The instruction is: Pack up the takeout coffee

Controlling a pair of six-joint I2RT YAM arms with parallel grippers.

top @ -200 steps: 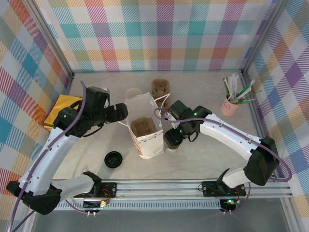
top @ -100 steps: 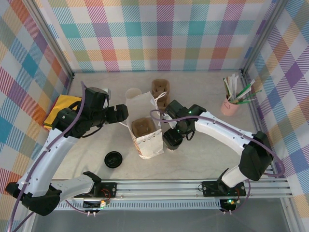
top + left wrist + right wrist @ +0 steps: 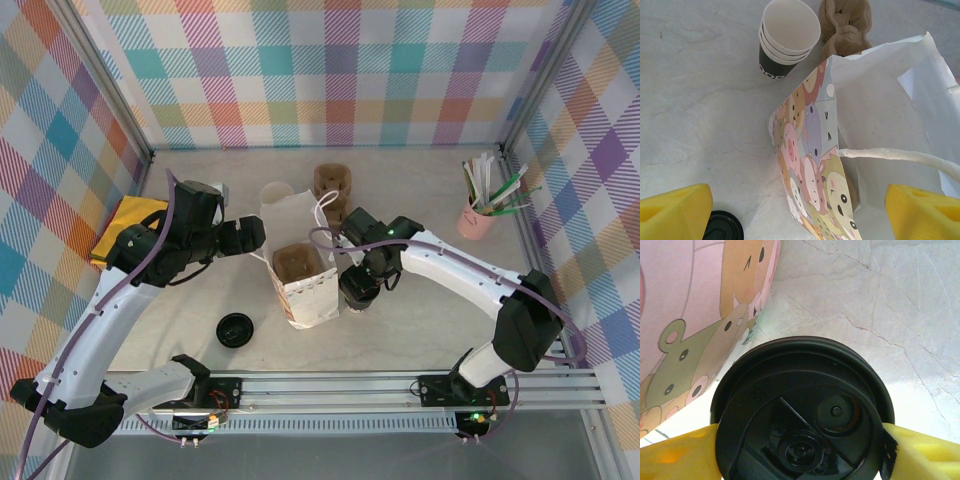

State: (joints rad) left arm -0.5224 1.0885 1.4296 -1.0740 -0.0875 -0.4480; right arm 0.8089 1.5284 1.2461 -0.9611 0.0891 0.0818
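Note:
The takeout coffee (image 3: 358,289) stands on the table just right of the white paper bag (image 3: 322,300) with cartoon animals. Its round black lid (image 3: 802,410) sits between my right gripper's yellow fingers (image 3: 680,452). My right gripper (image 3: 801,454) is closing on the cup, with a pad touching each side of the lid. The bag (image 3: 880,115) stands upright with its mouth open, and a brown cup carrier (image 3: 295,262) sits inside. My left gripper (image 3: 799,212) is open and hovers just left of the bag.
A stack of open white cups (image 3: 787,37) and a second brown carrier (image 3: 845,25) stand behind the bag. A loose black lid (image 3: 234,329) lies front left. A pink cup of stirrers (image 3: 478,215) is at the right, and a yellow packet (image 3: 125,225) at the left.
My right gripper has narrowed onto the takeout coffee, and its arm has shifted slightly left toward the bag. The left arm has barely moved.

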